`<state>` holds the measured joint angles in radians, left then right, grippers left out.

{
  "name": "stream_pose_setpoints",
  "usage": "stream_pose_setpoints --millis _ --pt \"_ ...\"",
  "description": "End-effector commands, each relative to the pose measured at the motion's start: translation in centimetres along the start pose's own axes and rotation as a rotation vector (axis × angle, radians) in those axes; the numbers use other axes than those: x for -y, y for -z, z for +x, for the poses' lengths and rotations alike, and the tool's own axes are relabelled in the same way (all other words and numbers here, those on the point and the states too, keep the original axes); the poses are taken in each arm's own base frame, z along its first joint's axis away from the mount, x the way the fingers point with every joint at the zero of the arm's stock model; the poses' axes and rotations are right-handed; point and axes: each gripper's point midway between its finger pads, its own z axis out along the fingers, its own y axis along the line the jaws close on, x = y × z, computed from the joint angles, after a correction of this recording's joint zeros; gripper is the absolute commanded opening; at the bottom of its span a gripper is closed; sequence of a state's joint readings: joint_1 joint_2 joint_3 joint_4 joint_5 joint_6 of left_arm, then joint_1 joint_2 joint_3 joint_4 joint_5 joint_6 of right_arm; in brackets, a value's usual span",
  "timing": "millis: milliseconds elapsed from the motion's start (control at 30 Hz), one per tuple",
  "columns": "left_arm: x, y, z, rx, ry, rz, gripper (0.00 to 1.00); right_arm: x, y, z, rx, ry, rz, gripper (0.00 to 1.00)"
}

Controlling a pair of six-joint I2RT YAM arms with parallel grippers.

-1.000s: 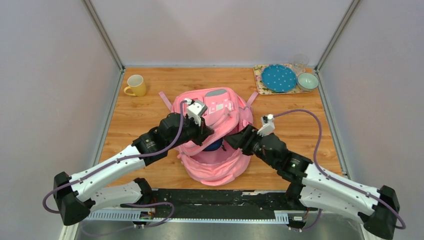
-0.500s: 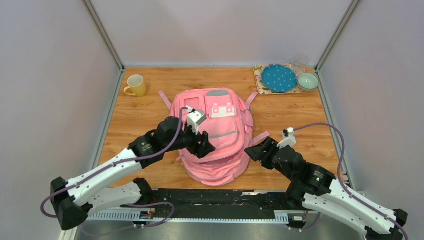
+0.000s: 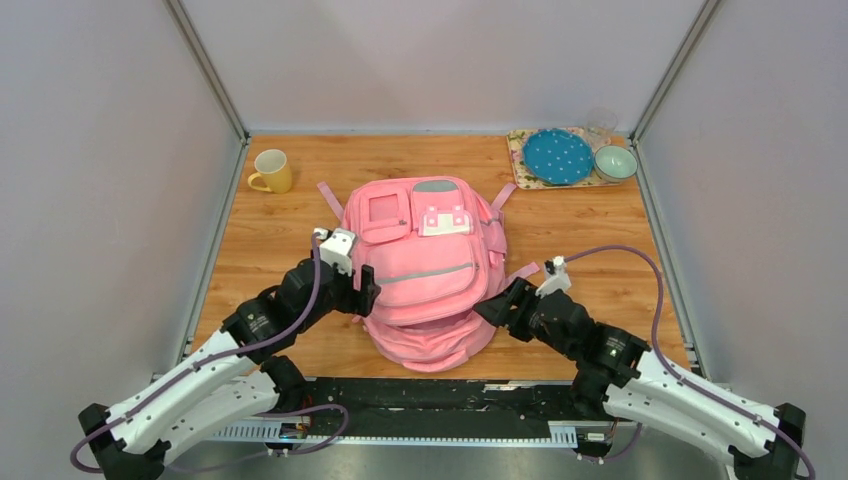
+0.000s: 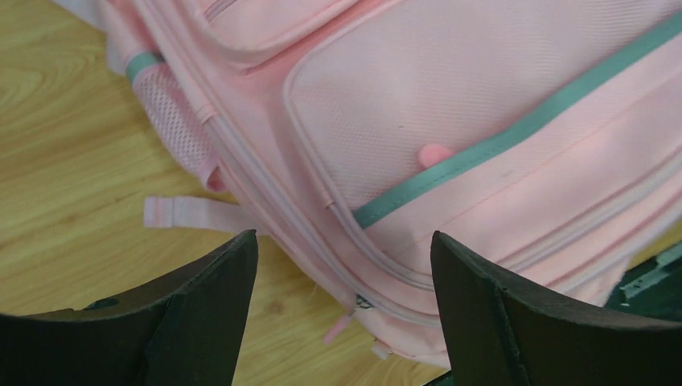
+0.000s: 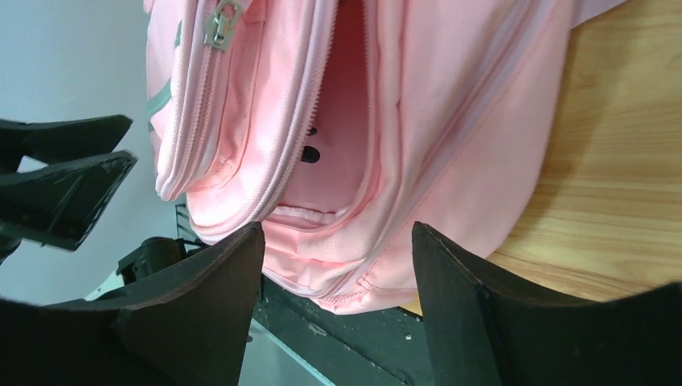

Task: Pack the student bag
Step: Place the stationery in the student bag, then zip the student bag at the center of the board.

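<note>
Both wrist views cut off most of the student bag (image 4: 482,80).

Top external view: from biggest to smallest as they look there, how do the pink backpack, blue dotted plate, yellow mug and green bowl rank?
1. pink backpack, by far the largest.
2. blue dotted plate.
3. yellow mug and green bowl: they look about alike, so I won't rank one over the other.

Wooden table in a pale booth
The table (image 3: 280,230) has a warm wood-grain top; plain whitish walls (image 3: 440,60) close three sides, with metal posts (image 3: 205,65) at the back corners.
</note>
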<state>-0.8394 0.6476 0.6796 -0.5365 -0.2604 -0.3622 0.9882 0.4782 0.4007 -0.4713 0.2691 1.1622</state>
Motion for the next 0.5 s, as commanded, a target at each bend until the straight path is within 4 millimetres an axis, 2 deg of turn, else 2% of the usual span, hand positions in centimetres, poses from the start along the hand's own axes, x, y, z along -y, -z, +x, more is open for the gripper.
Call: stream_pose_setpoints --millis 0,133,167,200,267,300,467 --pt "-2.0 -0.9 1.0 -0.017 0.112 -0.069 0.85 -6.0 -0.1 -0.2 -0.033 -0.001 -0.183 0.71" --pt "-2.5 -1.9 2.3 -0.034 0.231 -0.019 0.85 -6.6 -0.7 0.1 -0.036 -0.002 -0.179 0.72" --pt "-1.6 -1.9 2.6 -0.047 0.256 0.047 0.85 -6.5 -0.9 0.2 -0.035 -0.003 -0.175 0.72" --pt "-2.3 -2.1 2.5 -0.038 0.295 0.046 0.85 -6.4 -1.1 0.3 -0.038 -0.001 -0.172 0.72" --pt "-1.2 -2.4 2.8 -0.04 0.348 0.136 0.85 -6.3 -1.3 0.3 -0.034 -0.024 -0.17 0.72" --pt "-1.7 -2.6 2.9 -0.04 0.378 0.136 0.85 -5.9 -1.5 0.4 -0.03 -0.026 -0.161 0.72" --pt "-0.6 -3.0 4.2 -0.075 0.463 0.248 0.85 -5.8 -1.4 0.8 -0.037 -0.057 -0.18 0.72"
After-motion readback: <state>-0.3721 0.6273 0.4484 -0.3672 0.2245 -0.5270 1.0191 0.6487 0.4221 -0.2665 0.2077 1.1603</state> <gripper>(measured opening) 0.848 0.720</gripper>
